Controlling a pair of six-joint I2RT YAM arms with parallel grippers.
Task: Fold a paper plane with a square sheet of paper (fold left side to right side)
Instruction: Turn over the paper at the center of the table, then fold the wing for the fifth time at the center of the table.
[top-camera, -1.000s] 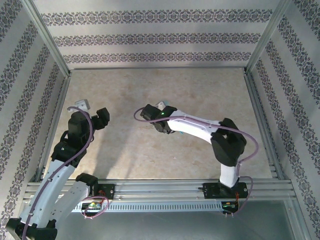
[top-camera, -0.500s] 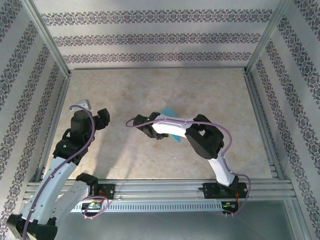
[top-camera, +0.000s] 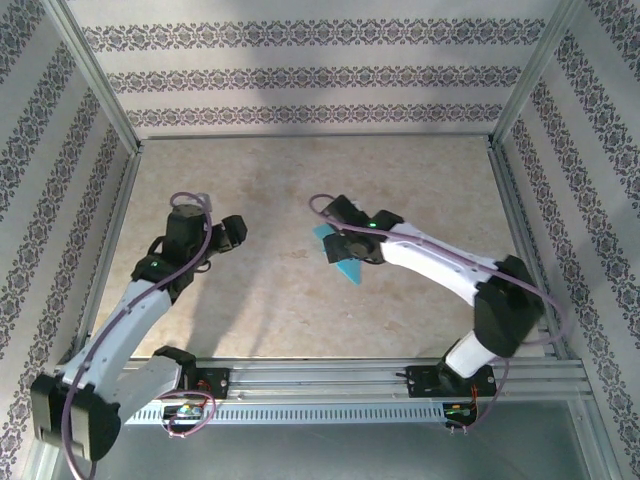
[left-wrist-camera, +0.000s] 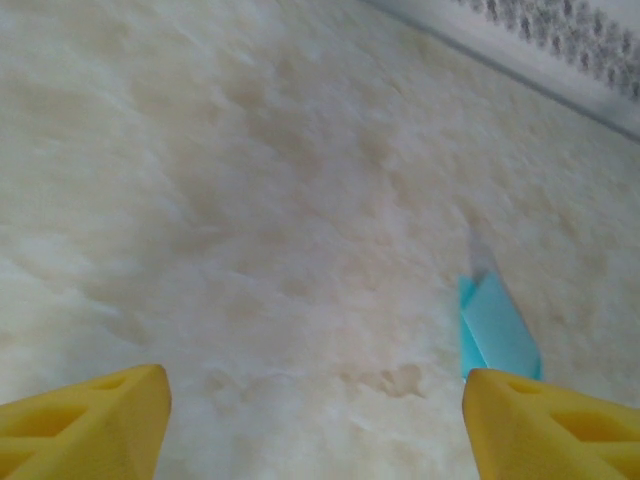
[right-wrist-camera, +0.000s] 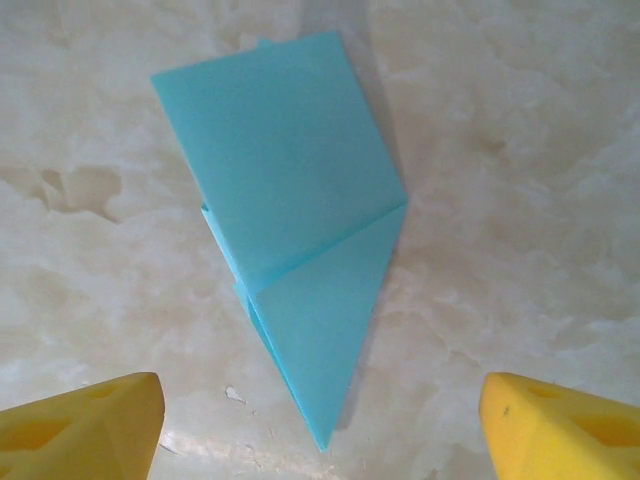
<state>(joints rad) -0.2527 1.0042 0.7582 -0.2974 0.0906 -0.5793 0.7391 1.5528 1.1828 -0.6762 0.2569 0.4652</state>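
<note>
Paper plane beneath spread right pincer

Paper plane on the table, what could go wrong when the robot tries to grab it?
1. The paper plane lies flat on the table, so the open right tool above it might push it along instead of pinching it.
2. Folded layers peek out along one edge; a clumsy pinch could crumple or unfold them.
3. The left tool is open, off to the side, so nothing pins the paper if it skids.
</note>
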